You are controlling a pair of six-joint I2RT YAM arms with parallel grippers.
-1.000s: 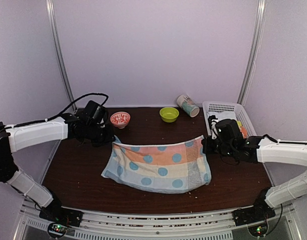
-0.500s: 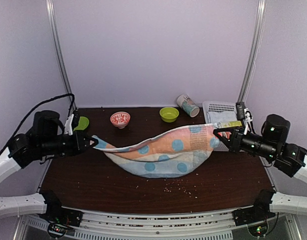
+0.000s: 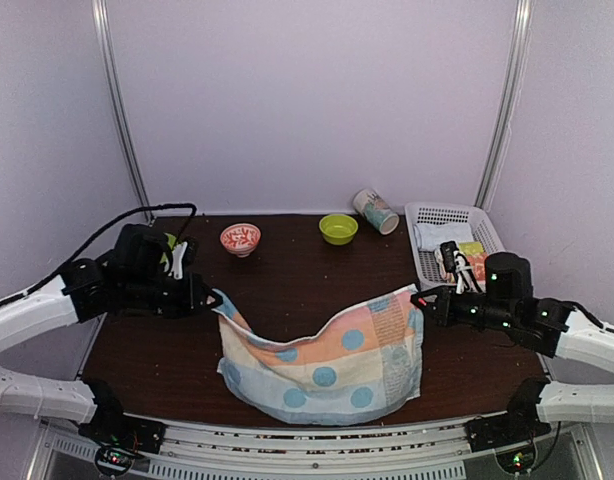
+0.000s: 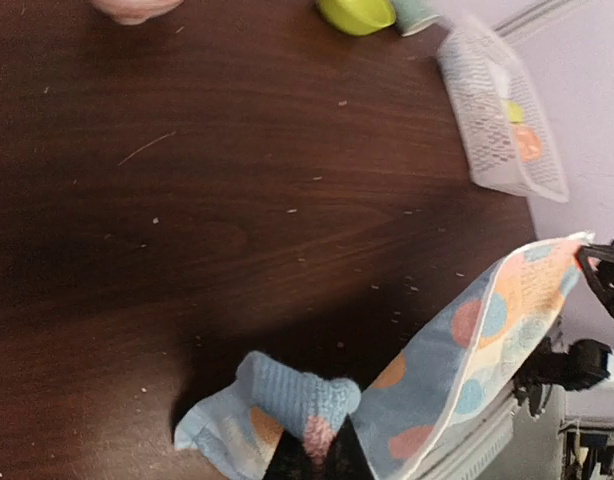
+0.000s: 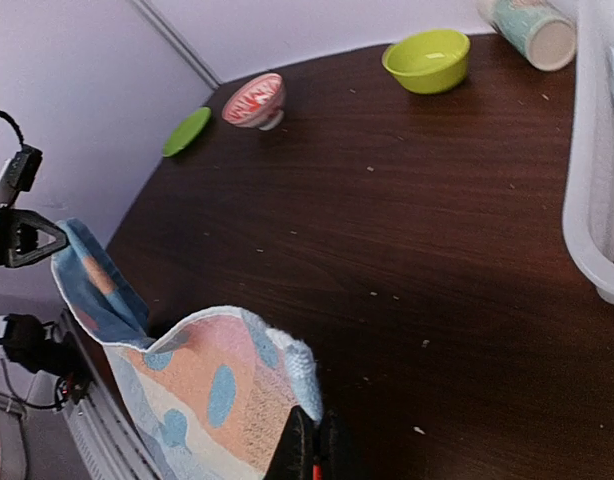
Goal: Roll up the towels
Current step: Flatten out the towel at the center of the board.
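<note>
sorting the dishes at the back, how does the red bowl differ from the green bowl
The red bowl is patterned red and white with a pale foot; the green bowl is plain lime all over. The red bowl sits further left with bare table around it; the green bowl sits near the tipped-over cup. Both stand upright, open side up, near the back of the table.

Place: robot test cell, lab-like | Enclosure: a dark counter (image 3: pixel 307 275) is walled by plain lilac panels (image 3: pixel 307 100) and metal posts (image 3: pixel 122 110) | Rig: left arm (image 3: pixel 32 310) and right arm (image 3: pixel 592 340) are bolted to a front rail (image 3: pixel 307 445)
</note>
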